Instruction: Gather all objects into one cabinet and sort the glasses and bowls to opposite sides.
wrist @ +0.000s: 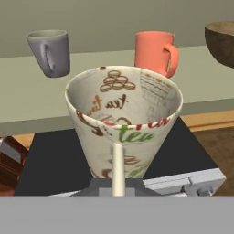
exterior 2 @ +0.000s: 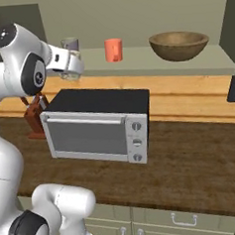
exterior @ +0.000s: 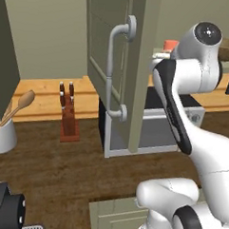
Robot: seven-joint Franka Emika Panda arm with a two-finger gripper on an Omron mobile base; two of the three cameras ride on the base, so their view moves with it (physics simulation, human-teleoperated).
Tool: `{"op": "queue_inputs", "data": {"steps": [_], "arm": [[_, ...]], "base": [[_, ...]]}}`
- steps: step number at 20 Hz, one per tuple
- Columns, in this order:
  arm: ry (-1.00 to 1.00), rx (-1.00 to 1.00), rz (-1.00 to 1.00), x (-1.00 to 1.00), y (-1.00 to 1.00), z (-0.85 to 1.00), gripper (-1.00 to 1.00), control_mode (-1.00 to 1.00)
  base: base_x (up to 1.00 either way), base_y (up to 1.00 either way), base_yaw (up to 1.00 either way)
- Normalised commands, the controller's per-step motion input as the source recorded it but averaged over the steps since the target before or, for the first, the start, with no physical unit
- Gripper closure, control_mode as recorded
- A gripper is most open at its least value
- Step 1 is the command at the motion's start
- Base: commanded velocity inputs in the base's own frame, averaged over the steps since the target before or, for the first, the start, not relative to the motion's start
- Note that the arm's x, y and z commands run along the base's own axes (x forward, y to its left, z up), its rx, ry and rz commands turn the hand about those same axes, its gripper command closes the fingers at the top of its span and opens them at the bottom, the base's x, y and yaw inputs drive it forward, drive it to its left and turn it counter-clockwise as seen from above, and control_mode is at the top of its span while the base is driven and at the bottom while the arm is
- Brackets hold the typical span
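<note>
Fingertips visible in front of the cream mug (wrist: 124,121); closed on it by the look of things, since nothing else carries it, though pads themselves out of sight. Hangs in the air in front of the cabinet shelf (wrist: 36,112), above the toaster oven (exterior 2: 97,123), mouth turned toward the camera, "tea" lettering inside, thin handle facing down the middle. Probably ceramic: stiff, light, glazed and slick, breakable if knocked or dropped. Tapered wall, narrower at the base, so liable to slide in a pinch; best held across the rim or lower wall.

On the shelf beyond: grey cup (wrist: 49,51) to the left, orange mug (wrist: 155,51) in the middle, both standing apart; wooden bowl (exterior 2: 179,44) well off to the right. Gap between grey cup and orange mug looks narrow enough to risk a bump. Open cabinet door (exterior: 116,64) with its long handle (exterior: 114,71) just beside the arm, also worth minding. Knife block (exterior: 69,115) and utensil crock (exterior: 3,132) on the table, well clear.
</note>
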Motion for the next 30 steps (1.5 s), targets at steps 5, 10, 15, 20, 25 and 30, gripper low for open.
{"op": "queue_inputs", "data": {"steps": [5, 10, 15, 20, 25, 30], "arm": [[-0.04, 0.00, 0.00, 0.40, 0.00, 0.14, 1.00, -1.00], [0.00, 0.00, 0.00, 0.09, 0.00, 0.41, 1.00, -1.00], [0.00, -0.01, 0.00, 0.22, -0.01, 0.09, 1.00, -1.00], [-0.02, -0.01, 0.01, 0.34, -0.01, -0.04, 1.00, -1.00], [-0.03, -0.01, 0.03, 0.35, 0.00, -0.22, 1.00, -1.00], [-0.03, 0.00, 0.05, 0.32, -0.01, -0.14, 1.00, -1.00]], "base": [[0.00, 0.00, 0.00], [0.00, 0.00, 0.00], [0.00, 0.00, 0.00], [0.00, 0.00, 0.00], [0.00, 0.00, 0.00], [0.00, 0.00, 0.00]]}}
